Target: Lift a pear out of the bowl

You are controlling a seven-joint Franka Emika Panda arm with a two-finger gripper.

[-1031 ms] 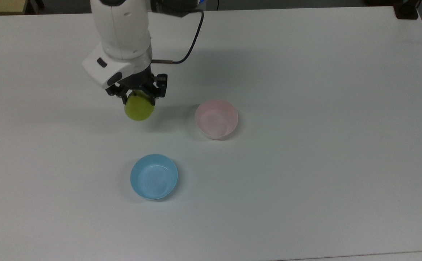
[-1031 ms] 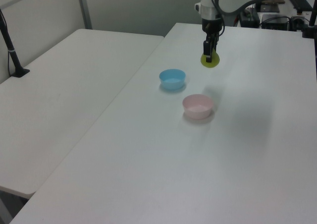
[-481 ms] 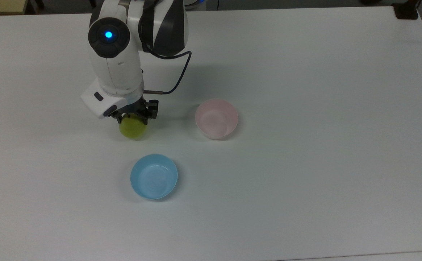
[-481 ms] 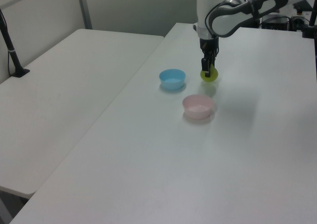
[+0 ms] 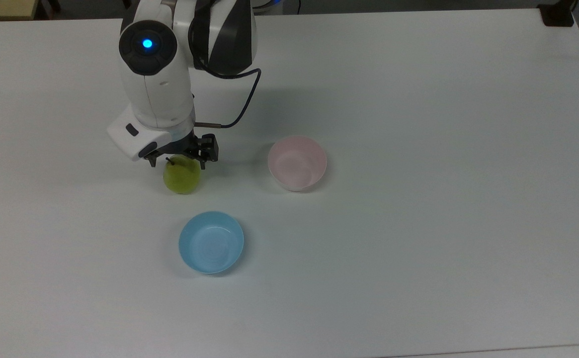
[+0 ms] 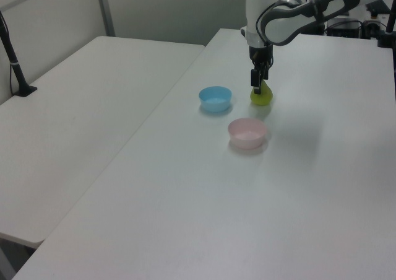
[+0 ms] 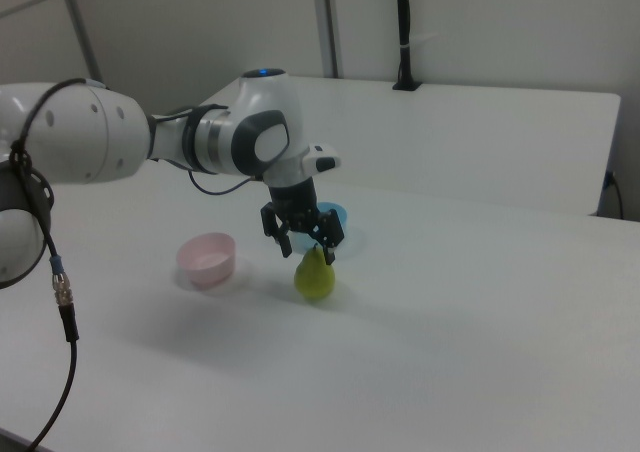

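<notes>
The yellow-green pear (image 5: 182, 178) stands upright on the white table, its dark stem pointing up, outside both bowls. My gripper (image 5: 182, 158) hovers just over the pear's top and is open, with a black finger on each side of the stem and neither gripping it. In the right view the gripper (image 7: 305, 247) straddles the narrow top of the pear (image 7: 315, 275). The pale pink bowl (image 5: 296, 163) sits empty toward the top view's right of the pear. In the left view the pear (image 6: 261, 97) stands beyond the pink bowl (image 6: 247, 133).
An empty light blue bowl (image 5: 211, 242) sits below the pear in the top view; the right view has the blue bowl (image 7: 335, 215) partly behind my gripper. A black cable (image 5: 242, 107) loops from the wrist. A second table (image 6: 74, 113) adjoins on the left view's left.
The gripper came down with the pear, set it on the table and opened. The pear now stands free with its stem showing.
</notes>
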